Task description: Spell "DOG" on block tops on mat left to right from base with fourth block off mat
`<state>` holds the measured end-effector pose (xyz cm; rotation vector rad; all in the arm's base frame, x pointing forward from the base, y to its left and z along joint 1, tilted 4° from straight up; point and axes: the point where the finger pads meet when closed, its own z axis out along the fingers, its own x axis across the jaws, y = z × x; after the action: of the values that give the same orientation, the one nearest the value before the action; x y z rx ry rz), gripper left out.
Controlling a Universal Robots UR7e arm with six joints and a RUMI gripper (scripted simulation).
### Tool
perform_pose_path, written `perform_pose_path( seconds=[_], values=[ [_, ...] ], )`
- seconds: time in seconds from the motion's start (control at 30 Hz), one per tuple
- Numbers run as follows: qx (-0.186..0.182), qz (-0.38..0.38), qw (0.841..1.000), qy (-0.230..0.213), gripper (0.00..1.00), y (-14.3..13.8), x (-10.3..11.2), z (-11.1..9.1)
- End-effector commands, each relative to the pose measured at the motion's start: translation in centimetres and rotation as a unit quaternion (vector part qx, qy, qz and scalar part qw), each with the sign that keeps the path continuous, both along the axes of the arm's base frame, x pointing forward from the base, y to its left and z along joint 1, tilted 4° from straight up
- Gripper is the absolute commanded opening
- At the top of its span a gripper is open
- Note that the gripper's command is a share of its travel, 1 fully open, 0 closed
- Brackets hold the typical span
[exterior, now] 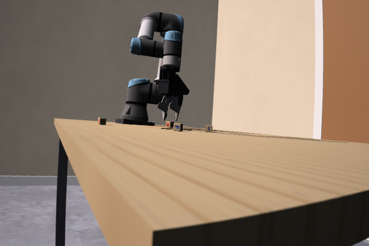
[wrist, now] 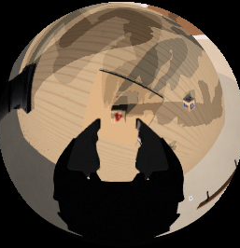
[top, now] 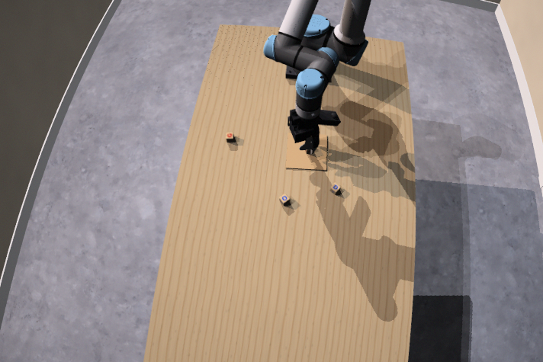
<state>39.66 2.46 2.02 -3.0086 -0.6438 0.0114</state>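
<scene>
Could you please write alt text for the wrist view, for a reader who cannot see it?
Two black gripper fingers stand apart with nothing between them, above a wooden table. Just beyond the fingertips a small block with a red mark sits on the tan mat; a block with a blue letter lies further right.

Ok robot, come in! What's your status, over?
Gripper open, empty, hovering over mat. Red-letter block on mat beneath it. Blue O block, blue D block, second red block off mat. Nothing blocking.
</scene>
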Motion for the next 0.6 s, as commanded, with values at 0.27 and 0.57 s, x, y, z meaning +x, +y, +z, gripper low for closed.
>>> perform_pose_path(
  seconds=[0.27, 0.57],
  values=[
    [0.001, 0.000, 1.000, 0.003, 0.37, 0.3, -0.3, -2.4],
    [0.001, 0.000, 1.000, 0.003, 0.37, 0.3, -0.3, -2.8]
  ],
)
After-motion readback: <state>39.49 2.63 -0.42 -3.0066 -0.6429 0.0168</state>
